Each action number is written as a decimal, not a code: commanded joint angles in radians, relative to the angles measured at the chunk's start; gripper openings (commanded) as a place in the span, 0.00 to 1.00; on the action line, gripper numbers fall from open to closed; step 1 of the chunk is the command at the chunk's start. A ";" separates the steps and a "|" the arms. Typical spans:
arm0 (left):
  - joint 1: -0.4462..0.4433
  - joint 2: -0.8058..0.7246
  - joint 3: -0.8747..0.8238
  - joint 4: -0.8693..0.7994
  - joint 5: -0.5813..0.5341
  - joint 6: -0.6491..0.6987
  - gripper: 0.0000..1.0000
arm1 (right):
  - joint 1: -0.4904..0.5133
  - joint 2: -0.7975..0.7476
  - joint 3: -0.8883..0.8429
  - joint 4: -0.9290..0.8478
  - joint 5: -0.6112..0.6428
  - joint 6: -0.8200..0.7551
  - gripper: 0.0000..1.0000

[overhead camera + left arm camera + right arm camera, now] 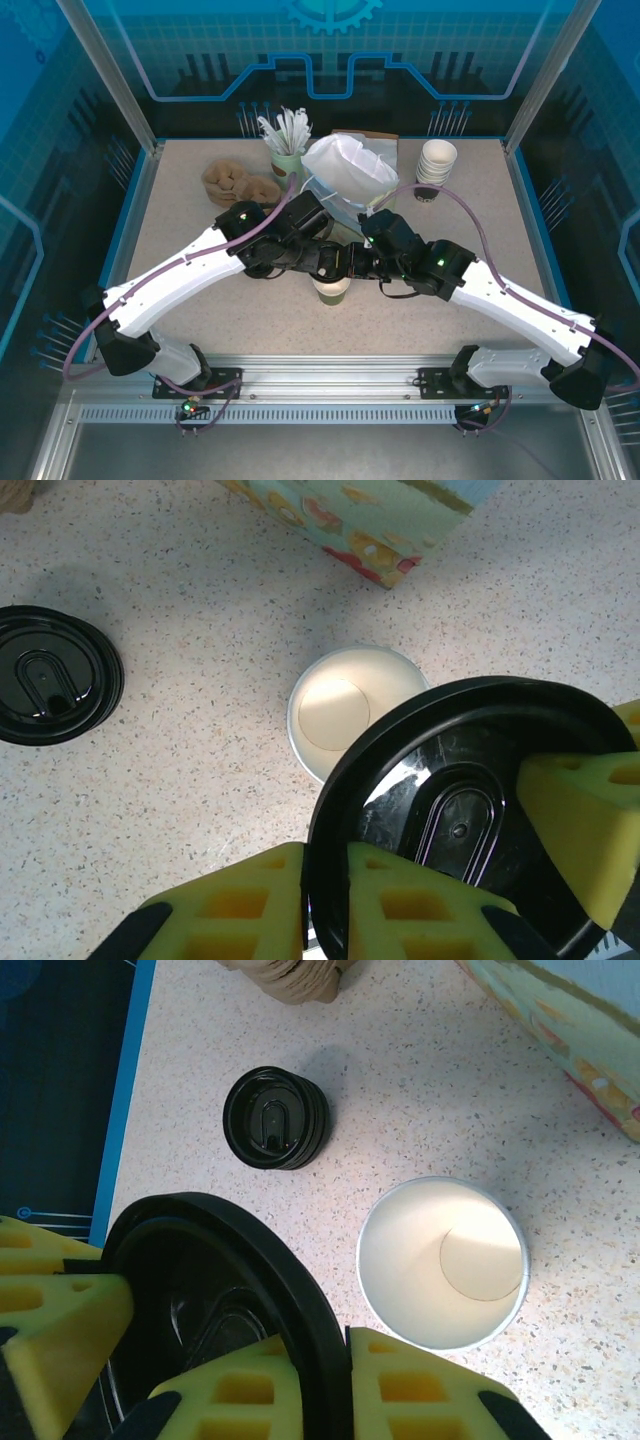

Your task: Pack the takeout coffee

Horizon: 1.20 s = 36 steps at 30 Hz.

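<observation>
The left claw [325, 885] and right claw [340, 1350], both nearly closed, pinch the rim of 1 black lid [460, 770] above the open cup [350, 710] on the bench [200, 780].

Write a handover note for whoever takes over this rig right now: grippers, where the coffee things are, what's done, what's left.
Left gripper: shut on the rim of the black lid.
Right gripper: shut on another part of the same rim.
Cup: upright on the table, open, no lid on it; the held lid hangs beside and above it.
Spare lids: stacked on the table near the cup.
Bag: standing behind the cup.
Done: lid in grip.
Left: seat the lid on the cup, then put the cup in the bag.
</observation>
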<state>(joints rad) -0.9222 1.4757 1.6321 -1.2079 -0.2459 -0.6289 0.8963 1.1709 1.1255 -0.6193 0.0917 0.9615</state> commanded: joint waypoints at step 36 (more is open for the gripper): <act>-0.135 -0.373 -0.680 1.124 0.351 1.221 0.66 | -0.527 -0.046 0.031 -0.571 -0.574 -0.374 0.01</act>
<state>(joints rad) -1.0443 1.1088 0.9699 -0.1711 0.0837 0.4660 0.3962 1.1130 1.1343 -1.1442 -0.4065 0.6544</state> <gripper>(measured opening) 0.665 0.100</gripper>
